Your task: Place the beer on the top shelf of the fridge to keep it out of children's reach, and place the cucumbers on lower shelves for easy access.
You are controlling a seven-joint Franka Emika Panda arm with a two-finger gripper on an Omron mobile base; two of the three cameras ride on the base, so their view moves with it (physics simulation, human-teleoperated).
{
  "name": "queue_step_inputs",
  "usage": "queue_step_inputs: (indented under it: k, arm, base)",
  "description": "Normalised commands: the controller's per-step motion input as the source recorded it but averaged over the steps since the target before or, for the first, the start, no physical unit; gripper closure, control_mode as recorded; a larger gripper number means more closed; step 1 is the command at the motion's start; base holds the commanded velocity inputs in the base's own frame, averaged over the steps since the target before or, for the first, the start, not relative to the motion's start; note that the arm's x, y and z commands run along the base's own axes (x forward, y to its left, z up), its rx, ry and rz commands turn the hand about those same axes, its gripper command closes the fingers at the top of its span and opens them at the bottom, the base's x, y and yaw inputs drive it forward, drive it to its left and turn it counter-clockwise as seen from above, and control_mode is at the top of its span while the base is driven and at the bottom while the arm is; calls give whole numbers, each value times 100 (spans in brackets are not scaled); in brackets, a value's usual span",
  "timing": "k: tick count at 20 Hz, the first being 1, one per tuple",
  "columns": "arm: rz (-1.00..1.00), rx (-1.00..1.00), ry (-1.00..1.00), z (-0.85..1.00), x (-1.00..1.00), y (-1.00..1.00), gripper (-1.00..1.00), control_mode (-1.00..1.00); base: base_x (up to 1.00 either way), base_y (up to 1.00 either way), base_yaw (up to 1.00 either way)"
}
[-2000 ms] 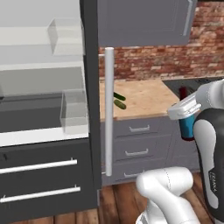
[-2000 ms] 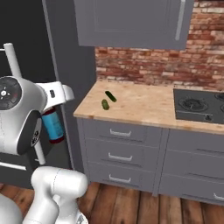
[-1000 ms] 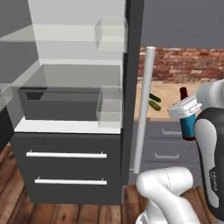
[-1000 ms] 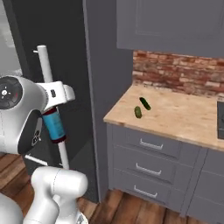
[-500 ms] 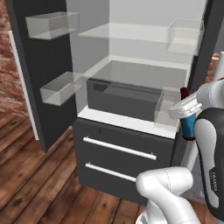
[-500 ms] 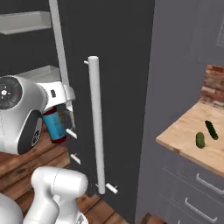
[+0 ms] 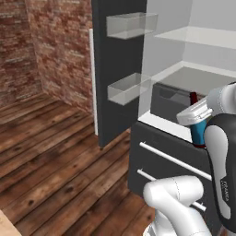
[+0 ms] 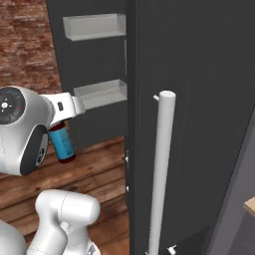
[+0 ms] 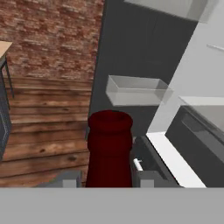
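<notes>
The beer (image 8: 62,143) hangs upright in the gripper (image 9: 109,177), its jaws clamped on the bottle's dark red neck above the blue label, so the label stays vertical and nothing tips while it is carried. It sits close to the robot's white arm, in front of the open fridge (image 7: 198,69). The top shelf (image 7: 203,36) lies above and beyond it, so I judge a lift and reach comes next. 2 clear door bins (image 7: 131,24) line the open door.
</notes>
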Motion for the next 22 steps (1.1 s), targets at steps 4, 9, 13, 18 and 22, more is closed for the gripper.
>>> queue_step_inputs:
  k: [4,9,13,18,22]
  arm:
    - [0,0,0,0,0,0,100,100]
    - [0,0,0,0,0,0,100,100]
    - [0,0,0,0,0,0,100,100]
    - [0,0,0,0,0,0,100,100]
    - [0,0,0,0,0,0,100,100]
  base:
    - [19,86,22]
    - [8,52,-26]
    - [25,74,-45]
    - [45,97,-33]
    - [67,100,-13]
